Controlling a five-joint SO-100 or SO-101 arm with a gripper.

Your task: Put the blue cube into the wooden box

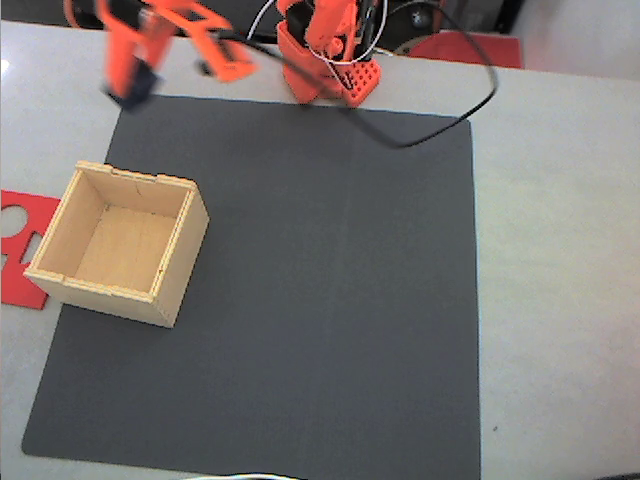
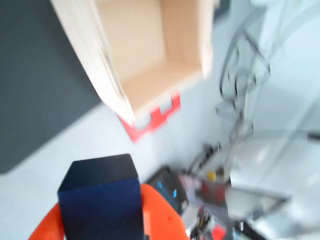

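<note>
Nearest the wrist camera, the blue cube (image 2: 100, 200) is seen at the lower left of the frame, very dark navy, with its top face tilted toward the lens and one side face turned to the viewer. No long axis can be told, since its faces look equal. It is held against orange fingers (image 2: 157, 215) that curve round its lower sides, so the jaws are closed on it.

Beyond the cube in that view, the wooden box (image 2: 150, 55) is shown at the upper middle, blurred, with its open top facing the camera and its pale floor visible. A red cut-out sheet (image 2: 150, 117) is seen just under the box's lower corner, lying on the pale surface (image 2: 60, 150). A dark mat (image 2: 35, 75) is seen at the upper left.

In the fixed view, the gripper (image 1: 130, 92) is found at the upper left of the frame, above the mat's (image 1: 330, 300) far corner, with the dark cube (image 1: 132, 88) between its orange fingers. The box (image 1: 170, 275) is set on the left part of the mat, well apart from the gripper, turned slightly askew to the mat's edges. The red sheet (image 1: 15, 250) is partly hidden behind the box's left side. A black cable (image 1: 440, 125) is looped across the mat's upper right corner, on the white surface (image 1: 560, 250).
</note>
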